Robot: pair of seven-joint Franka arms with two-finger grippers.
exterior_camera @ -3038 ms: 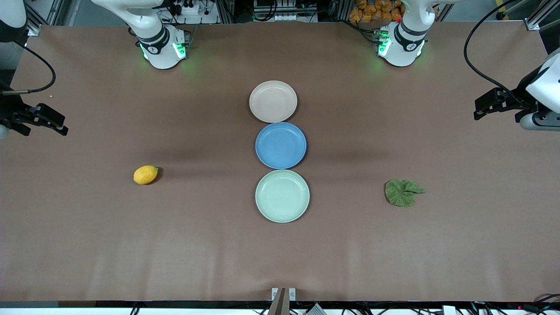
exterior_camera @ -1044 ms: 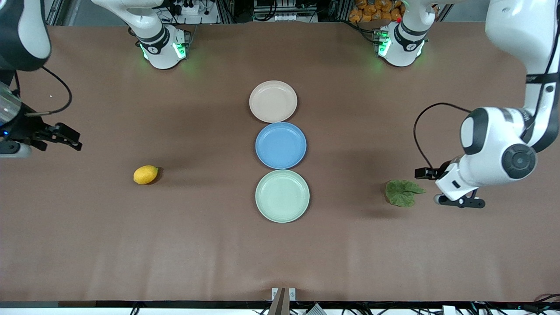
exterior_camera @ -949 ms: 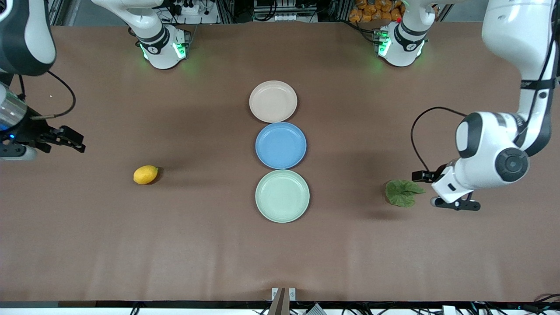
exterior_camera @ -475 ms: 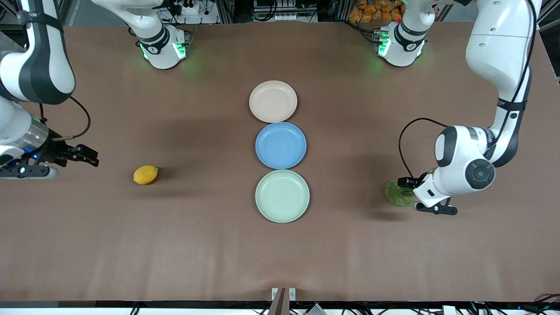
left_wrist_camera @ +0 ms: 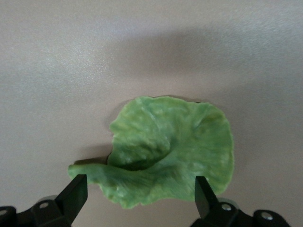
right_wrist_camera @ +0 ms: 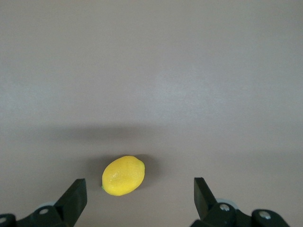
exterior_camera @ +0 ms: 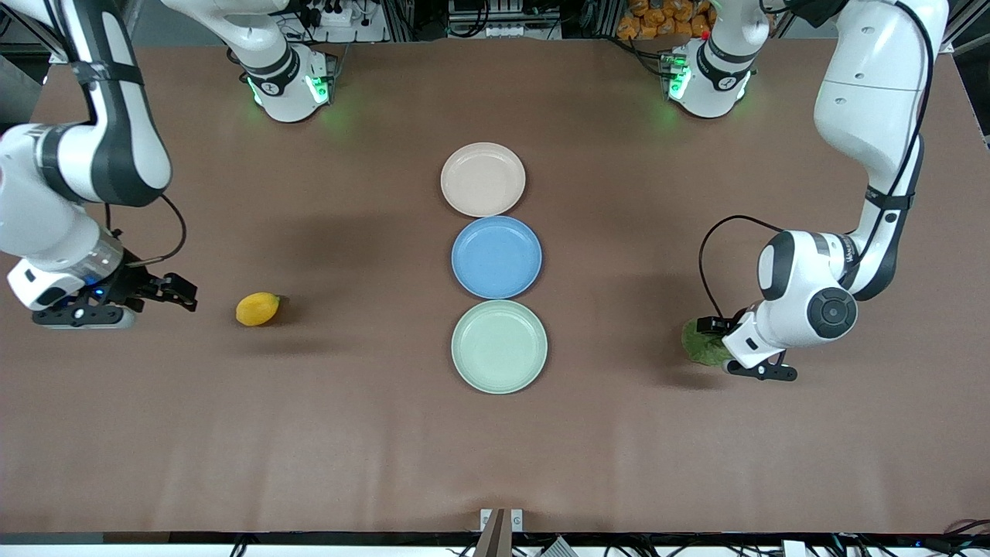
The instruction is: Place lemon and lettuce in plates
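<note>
The lemon point(exterior_camera: 257, 309) lies on the brown table toward the right arm's end. My right gripper point(exterior_camera: 73, 305) is open and hangs over the table beside it, apart from it. In the right wrist view the lemon point(right_wrist_camera: 123, 175) sits just ahead of the open gripper point(right_wrist_camera: 139, 189). The lettuce point(exterior_camera: 698, 345) lies toward the left arm's end, partly hidden under my left gripper point(exterior_camera: 752, 352). In the left wrist view the open gripper point(left_wrist_camera: 141, 189) straddles the leaf's point(left_wrist_camera: 175, 151) near edge. The beige-pink plate point(exterior_camera: 483, 179) and the mint green plate point(exterior_camera: 499, 346) are empty.
A blue plate point(exterior_camera: 496, 257) sits between the two task plates, touching both, in a row down the table's middle. The arm bases point(exterior_camera: 286, 77) point(exterior_camera: 708, 77) stand at the table's top edge.
Both arms have swung in from the table's ends. The left gripper has come over the lettuce and now covers part of it. The right gripper has come closer to the lemon.
</note>
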